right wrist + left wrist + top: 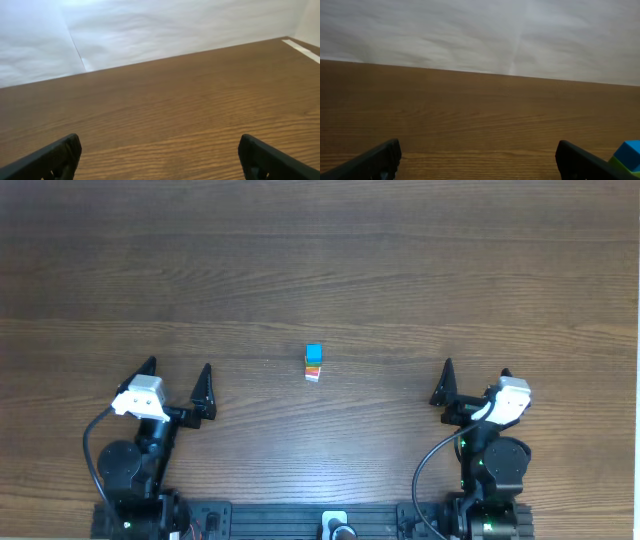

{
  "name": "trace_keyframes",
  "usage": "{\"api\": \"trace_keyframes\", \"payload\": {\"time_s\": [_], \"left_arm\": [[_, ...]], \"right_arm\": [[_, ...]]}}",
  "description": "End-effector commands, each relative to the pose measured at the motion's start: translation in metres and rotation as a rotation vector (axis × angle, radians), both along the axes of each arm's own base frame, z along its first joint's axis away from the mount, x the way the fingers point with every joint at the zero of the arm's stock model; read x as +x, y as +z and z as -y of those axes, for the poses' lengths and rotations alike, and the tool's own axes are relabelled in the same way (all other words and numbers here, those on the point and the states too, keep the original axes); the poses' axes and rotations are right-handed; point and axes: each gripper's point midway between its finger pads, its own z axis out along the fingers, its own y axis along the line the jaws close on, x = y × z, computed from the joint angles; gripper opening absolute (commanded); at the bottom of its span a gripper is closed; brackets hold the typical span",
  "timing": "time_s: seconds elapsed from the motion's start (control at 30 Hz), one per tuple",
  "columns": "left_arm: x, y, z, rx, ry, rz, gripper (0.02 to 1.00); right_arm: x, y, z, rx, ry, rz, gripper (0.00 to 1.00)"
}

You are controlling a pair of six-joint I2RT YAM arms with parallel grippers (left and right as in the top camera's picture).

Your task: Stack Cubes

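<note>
Cube stack [313,366], blue cube [314,353] topmost, stands mid tabletop [320,260] between left gripper [178,366] and right gripper [476,370], both spread apart, empty.

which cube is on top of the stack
The blue cube: it sits highest, with the orange cube and the rest of the pile under it.

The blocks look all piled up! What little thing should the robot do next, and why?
Probably just keep both arms parked where they are. The cube stack stands on its own between them, blue cube on top. The left pincer and right pincer are open, empty and apart from it, so reaching in might only knock it over.
</note>
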Motion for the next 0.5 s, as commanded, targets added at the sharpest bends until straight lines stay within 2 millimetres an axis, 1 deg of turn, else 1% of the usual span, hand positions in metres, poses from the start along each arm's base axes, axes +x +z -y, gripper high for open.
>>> {"api": "trace_keyframes", "payload": {"time_s": [0.03,0.5], "left_arm": [[-0.0003,-0.0008,0.0011,0.014,-0.009,0.006,1.0],[-0.0003,-0.0007,0.0011,0.015,-0.009,0.006,1.0]], "right_arm": [[0.0003,-0.004,-0.0021,-0.001,0.016,0.013,0.993],[0.0006,-0.0039,-0.0053,0.0,0.029,0.014,0.993]]}}
